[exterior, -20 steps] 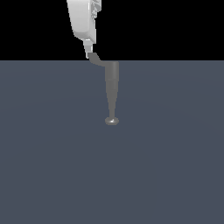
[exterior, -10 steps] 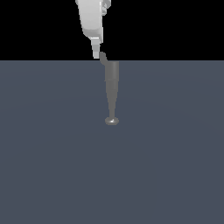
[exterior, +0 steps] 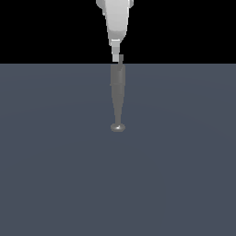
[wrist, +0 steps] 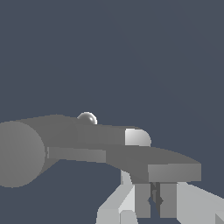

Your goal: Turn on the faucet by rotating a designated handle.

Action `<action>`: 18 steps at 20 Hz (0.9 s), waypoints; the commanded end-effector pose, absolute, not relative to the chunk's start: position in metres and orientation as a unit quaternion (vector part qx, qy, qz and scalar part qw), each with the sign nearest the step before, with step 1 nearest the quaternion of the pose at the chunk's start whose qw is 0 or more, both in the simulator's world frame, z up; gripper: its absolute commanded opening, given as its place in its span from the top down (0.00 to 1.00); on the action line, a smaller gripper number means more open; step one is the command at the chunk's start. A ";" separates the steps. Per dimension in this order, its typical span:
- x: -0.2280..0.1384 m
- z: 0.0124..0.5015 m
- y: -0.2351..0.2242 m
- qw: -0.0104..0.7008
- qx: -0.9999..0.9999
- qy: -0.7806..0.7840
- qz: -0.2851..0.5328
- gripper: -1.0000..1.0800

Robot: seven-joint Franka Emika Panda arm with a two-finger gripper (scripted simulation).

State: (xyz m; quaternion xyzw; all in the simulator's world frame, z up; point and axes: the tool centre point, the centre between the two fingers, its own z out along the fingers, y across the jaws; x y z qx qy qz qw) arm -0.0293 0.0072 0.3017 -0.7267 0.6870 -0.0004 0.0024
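My pincer (wrist: 154, 199), fingers nearly together and holding nothing, presses the handle (wrist: 168, 168) at the faucet (exterior: 117, 99) top, I think; it could slip off its flared tip, stalling rotation.

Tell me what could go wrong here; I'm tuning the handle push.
The gripper sits at the flared tip of the handle, jaws nearly together, so it might slip off the end. In the exterior view the handle shows end-on at the faucet's top, so contact is hard to confirm.
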 end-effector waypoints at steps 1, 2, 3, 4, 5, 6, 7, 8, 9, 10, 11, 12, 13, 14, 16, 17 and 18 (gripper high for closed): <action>-0.029 0.300 -0.022 0.001 -0.719 0.695 -0.001 1.00; -0.029 0.300 -0.029 0.001 -0.719 0.695 0.000 1.00; -0.029 0.300 -0.035 0.000 -0.718 0.696 0.000 1.00; -0.029 0.300 -0.041 0.000 -0.718 0.696 0.000 1.00; -0.028 0.300 -0.048 0.000 -0.718 0.696 0.000 1.00; -0.028 0.300 -0.053 0.000 -0.718 0.696 0.000 1.00; -0.028 0.300 -0.053 0.000 -0.718 0.696 0.000 1.00; -0.026 0.302 -0.026 0.003 -0.731 0.682 0.000 1.00; -0.024 0.301 -0.029 0.003 -0.730 0.683 0.000 1.00; -0.022 0.301 -0.032 0.003 -0.730 0.683 0.000 1.00; -0.019 0.301 -0.034 0.003 -0.730 0.684 0.000 1.00; -0.017 0.301 -0.037 0.002 -0.729 0.684 0.000 1.00; -0.015 0.301 -0.040 0.002 -0.729 0.685 0.000 1.00; -0.013 0.301 -0.042 0.002 -0.728 0.685 0.000 1.00; -0.008 0.301 -0.048 0.002 -0.728 0.686 0.000 1.00; -0.006 0.301 -0.051 0.002 -0.727 0.687 0.000 1.00; -0.004 0.301 -0.053 0.002 -0.727 0.687 0.000 1.00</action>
